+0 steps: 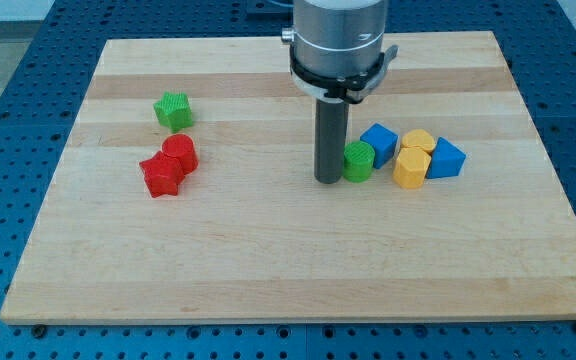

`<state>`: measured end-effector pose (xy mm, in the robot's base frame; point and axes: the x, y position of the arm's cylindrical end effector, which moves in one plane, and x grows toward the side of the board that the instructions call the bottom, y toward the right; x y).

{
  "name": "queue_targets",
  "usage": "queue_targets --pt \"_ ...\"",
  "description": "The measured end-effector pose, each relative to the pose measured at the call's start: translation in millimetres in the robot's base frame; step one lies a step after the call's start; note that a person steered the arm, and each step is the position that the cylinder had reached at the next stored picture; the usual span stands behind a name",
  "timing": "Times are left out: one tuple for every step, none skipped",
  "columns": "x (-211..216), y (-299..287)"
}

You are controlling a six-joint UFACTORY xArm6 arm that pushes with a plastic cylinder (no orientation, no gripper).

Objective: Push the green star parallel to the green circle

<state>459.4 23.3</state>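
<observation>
The green star point(173, 110) lies on the wooden board point(268, 270) at the view's upper left. The green circle point(359, 161) stands right of the board's middle. My tip point(329, 179) is down on the board, touching or almost touching the green circle's left side. The green star is far to the left of my tip and a little higher in the view.
A red circle point(180, 153) and a red star point(161, 176) touch each other just below the green star. Right of the green circle sit a blue cube point(378, 143), two yellow blocks point(419, 141) point(411, 168) and a blue triangle block point(445, 159), clustered together.
</observation>
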Motion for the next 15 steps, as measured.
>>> queue_targets --pt "-6.6 -39.0" --pt "-9.7 -42.8" --pt "-49.9 -54.6" --pt "-79.7 -61.5" --pt "-111.2 -81.7" --pt "-136.1 -116.6" --pt "-157.9 -160.5" --pt "-160.6 -213.3" --pt "-141.3 -260.6" --pt "-100.7 -276.4" --pt "-90.7 -236.2" --pt "-107.3 -206.5" --pt "-117.4 -204.3" --pt "-125.4 -204.5" --pt "-126.3 -185.9"
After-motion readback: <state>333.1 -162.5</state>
